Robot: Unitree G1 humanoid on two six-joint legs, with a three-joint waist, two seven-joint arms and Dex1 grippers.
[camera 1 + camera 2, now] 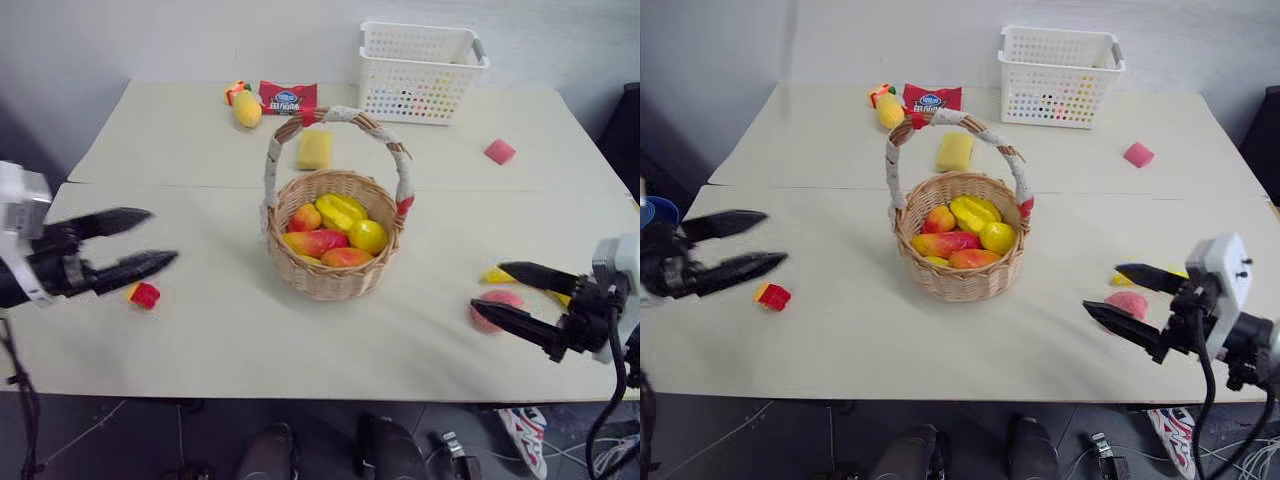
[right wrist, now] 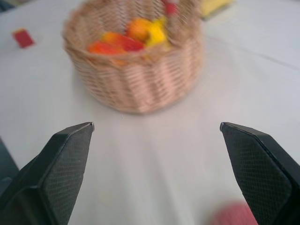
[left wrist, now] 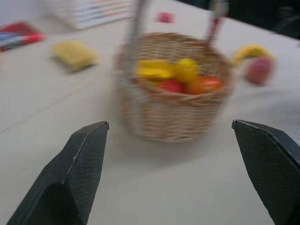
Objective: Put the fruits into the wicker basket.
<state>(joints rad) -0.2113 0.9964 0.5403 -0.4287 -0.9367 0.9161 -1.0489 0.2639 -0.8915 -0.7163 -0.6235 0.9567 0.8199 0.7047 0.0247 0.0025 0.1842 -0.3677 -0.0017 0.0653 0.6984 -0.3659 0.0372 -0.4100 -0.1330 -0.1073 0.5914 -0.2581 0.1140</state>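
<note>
- Woven tan cane sits mid-worktop in the left eye view: the wicker basket (image 1: 332, 235) already holds several toy fruits, red-orange and yellow. My left jaws (image 1: 140, 240) hang spread and empty, well to the basket's left, with a small red-yellow cube (image 1: 145, 295) on the worktop just below them.
- In the same view my right jaws (image 1: 510, 290) stand wide apart with nothing held between them. The pink peach (image 1: 497, 310) lies on the worktop right at their tips, partly hidden by the lower finger, and the banana (image 1: 497, 276) shows just beyond it as a yellow end.
- The right eye view gives the same layout: peach (image 1: 1128, 303) between my spread right fingers, the basket well apart to my left.
- The left wrist view looks across the basket (image 3: 176, 86); peach and banana lie beyond its far side, so that arm is poorly placed for them.
- The right wrist view shows the basket (image 2: 133, 61) ahead between my open fingers, and a pink blur at the lower edge that I take for the peach (image 2: 234, 215), close under the right finger.
- My judgement: the right arm should take the peach. I would dip and centre the jaws over it, close across its widest part, lift clear, then approach the basket from the side to miss the arched handle.
</note>
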